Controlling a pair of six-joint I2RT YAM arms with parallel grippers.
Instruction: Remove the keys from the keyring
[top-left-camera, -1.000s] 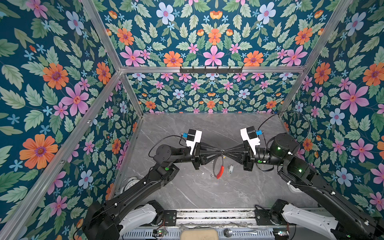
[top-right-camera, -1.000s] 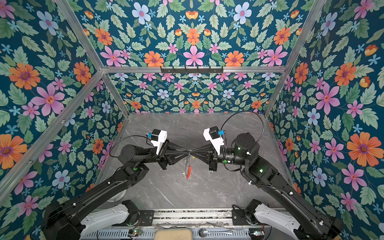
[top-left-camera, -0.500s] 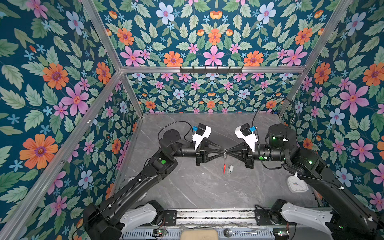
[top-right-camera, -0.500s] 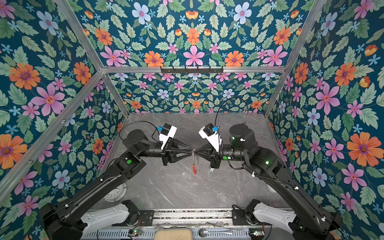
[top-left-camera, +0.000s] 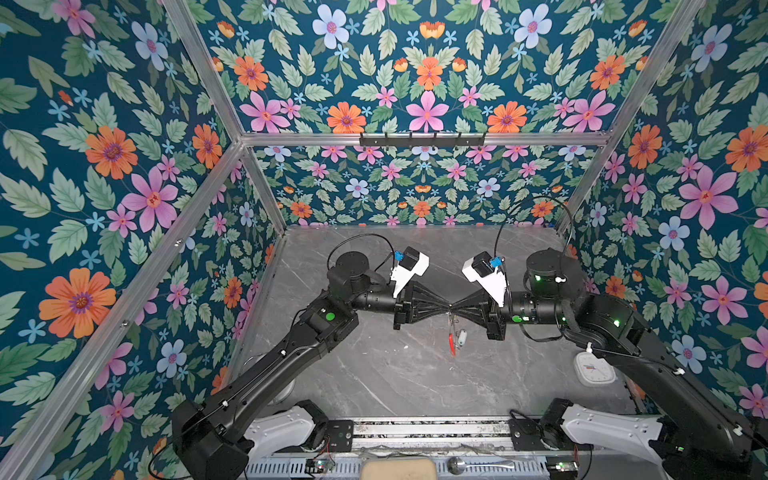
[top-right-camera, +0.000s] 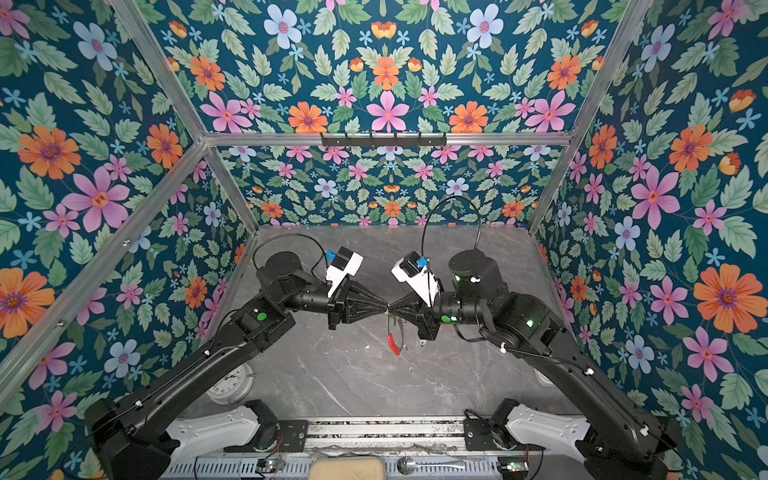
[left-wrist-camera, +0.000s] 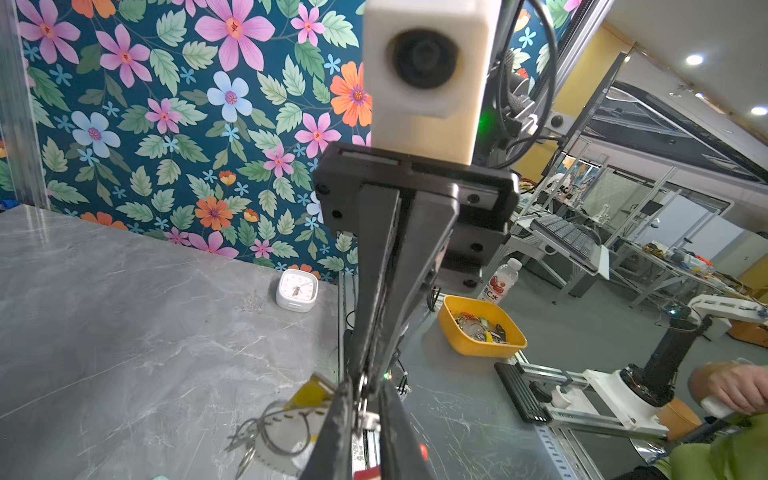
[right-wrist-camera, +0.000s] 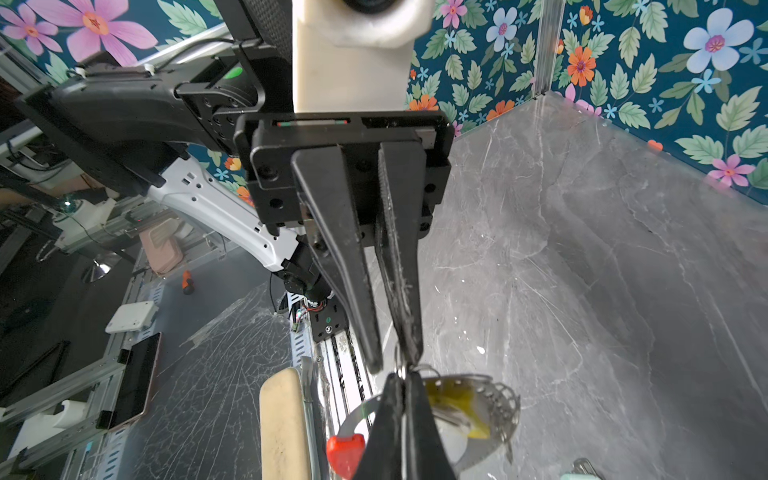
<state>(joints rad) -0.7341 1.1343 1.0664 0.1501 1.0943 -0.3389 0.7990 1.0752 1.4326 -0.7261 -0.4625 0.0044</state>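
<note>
Right gripper (top-left-camera: 456, 307) clamped on thin silver keyring hoop (top-right-camera: 392, 345), mid-air at scene centre.
Left gripper (top-left-camera: 445, 307): jaws nearly together opposite; I cannot tell whether they grip. Yellow-tagged silver keys (right-wrist-camera: 455, 401) hang from the hoop.

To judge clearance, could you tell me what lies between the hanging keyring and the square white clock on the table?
Nothing: just bare grey tabletop between the keyring and the clock, clearest in the left wrist view.
</note>
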